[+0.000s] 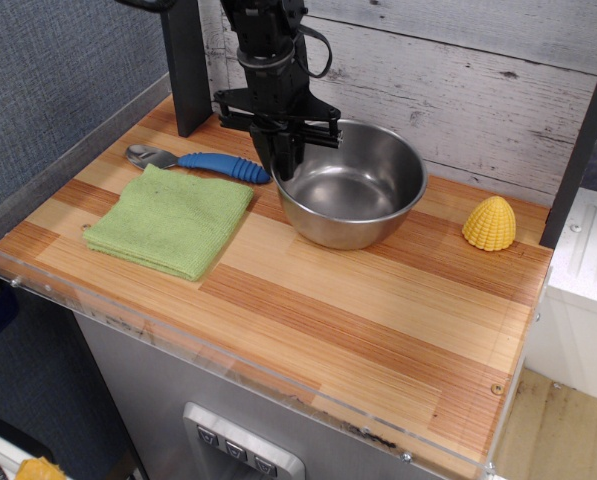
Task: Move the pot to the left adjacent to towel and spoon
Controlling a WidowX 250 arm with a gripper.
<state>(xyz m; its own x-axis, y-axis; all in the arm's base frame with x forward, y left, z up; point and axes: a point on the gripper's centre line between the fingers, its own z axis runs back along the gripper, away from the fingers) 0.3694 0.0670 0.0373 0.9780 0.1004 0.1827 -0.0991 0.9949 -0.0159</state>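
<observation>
The pot [363,195], a shiny steel bowl, sits flat on the wooden table [358,310] at the back middle. My gripper [285,165] comes down from above onto the pot's left rim, with its fingers close together on either side of the rim. The spoon [213,163] lies just left of the pot, and its blue handle tip almost touches the rim. The green towel [170,220] lies flat in front of the spoon, a short gap left of the pot.
A yellow corn toy [489,222] stands at the back right. A black post [186,70] rises at the back left, behind the spoon. A wooden wall runs along the back. A clear plastic lip [228,362] edges the table's front and left.
</observation>
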